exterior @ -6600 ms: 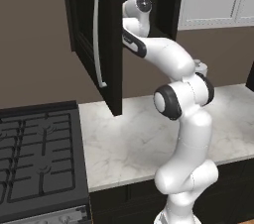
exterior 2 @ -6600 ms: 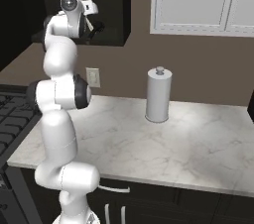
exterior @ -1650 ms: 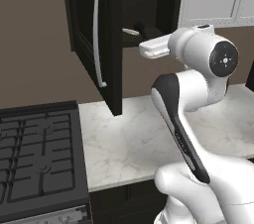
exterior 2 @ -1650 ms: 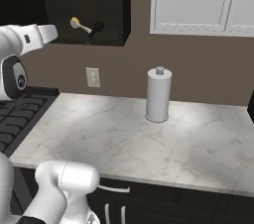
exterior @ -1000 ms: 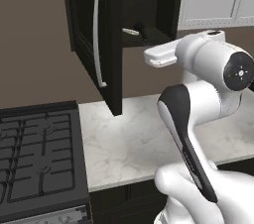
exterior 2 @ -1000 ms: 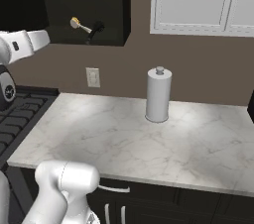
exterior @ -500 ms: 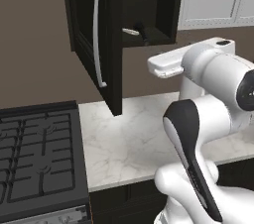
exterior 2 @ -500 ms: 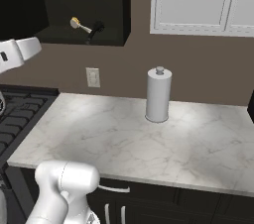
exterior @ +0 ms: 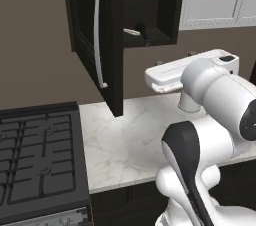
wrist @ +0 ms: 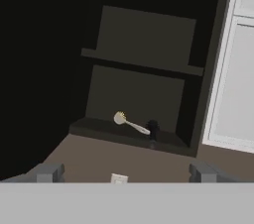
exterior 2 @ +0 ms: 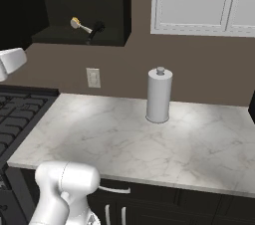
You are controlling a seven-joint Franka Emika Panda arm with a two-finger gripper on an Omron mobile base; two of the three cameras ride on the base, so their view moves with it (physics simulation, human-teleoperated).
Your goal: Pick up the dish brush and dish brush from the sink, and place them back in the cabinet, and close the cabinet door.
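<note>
Our jaws stood wide apart, gripping nothing. We saw both brushes on the cabinet's (wrist: 144,94) bottom shelf: the cream-headed brush (wrist: 126,122) touching the black brush (wrist: 153,130), whose outline blurred into the dark interior.

White Franka arm (exterior: 210,120) with dark joints rises from the lower right of the left base view, elbow bulky and close to the camera. The upper link bends back toward the left, and the flat white hand section (exterior: 167,75) reaches out roughly level. In the right base view a white link end (exterior 2: 11,62) pokes in at the left edge, with the rounded white base (exterior 2: 67,184) below. Tool (wrist: 126,172): two small dark grey finger tips (wrist: 47,172) set far apart, jaws wide, nothing between them.
</note>
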